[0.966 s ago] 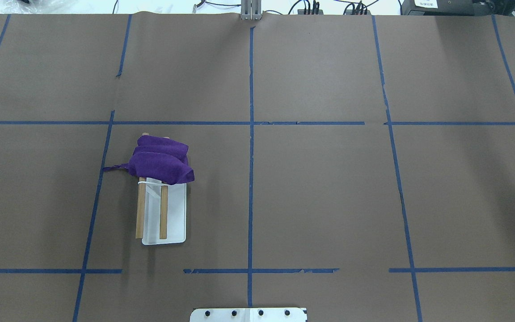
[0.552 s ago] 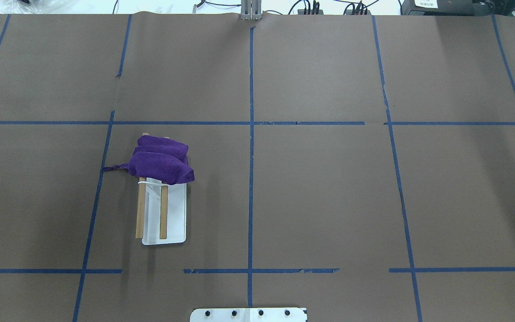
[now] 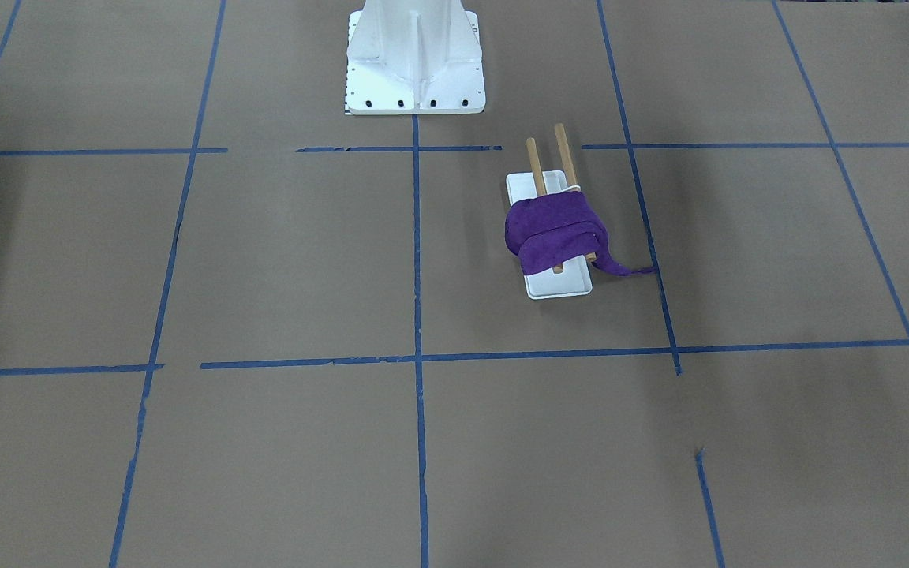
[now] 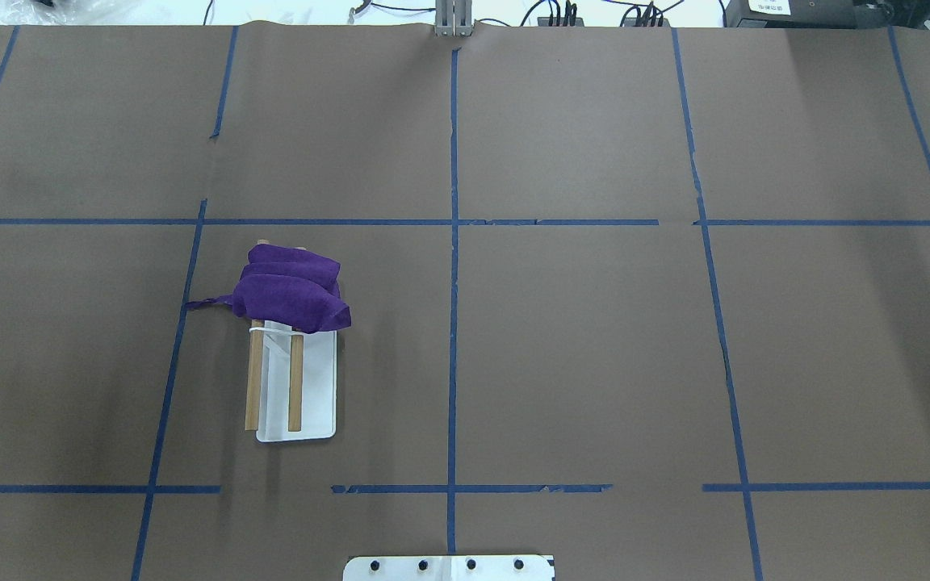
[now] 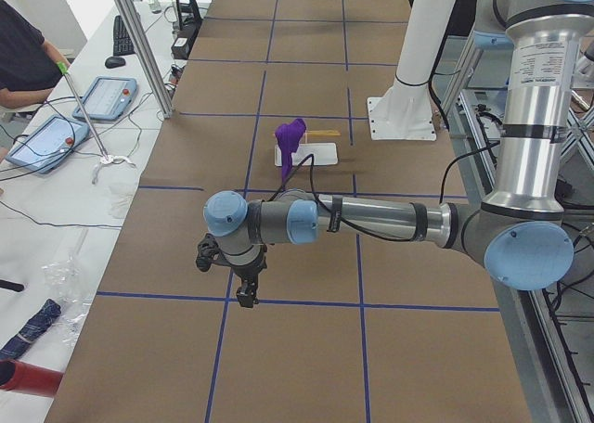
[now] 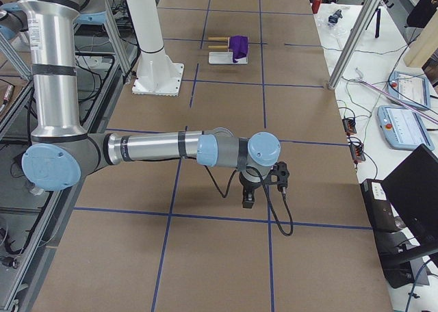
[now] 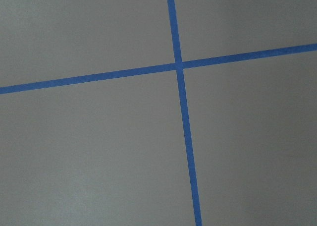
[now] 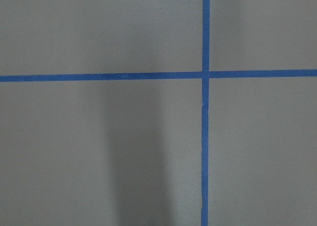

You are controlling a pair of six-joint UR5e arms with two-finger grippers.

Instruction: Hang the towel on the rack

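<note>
Presently on rack: a purple towel [image 4: 291, 294] lies bunched in folds across both wooden dowels, left of centre in the overhead view.
Towel tail: one thin strip trails off the left side of the bundle onto the table paper [image 4: 594, 355], and its tip touches a blue tape line [image 4: 178, 339].
Rack [image 4: 254, 379]: two parallel dowels sit over a white tray base [image 4: 320, 387]. A thin white loop [image 4: 259, 329] joins them just below the towel.
Dowel ends: short tips project past the towel at the upper end in the overhead view. The long bare lengths run toward the lower frame.
Front-facing view: rack and towel sit right of centre, below and right of the white pedestal [image 3: 415, 55].
Left gripper [image 5: 243, 293]: points down over the paper in the lower left-centre of the left side view, well apart from the rack. Fingers are open.
Right gripper [image 6: 248, 199]: points down over the paper in the centre of the right side view, well apart from the rack. Fingers are open.
Wrist views: each shows only brown paper and a blue tape crossing.
</note>
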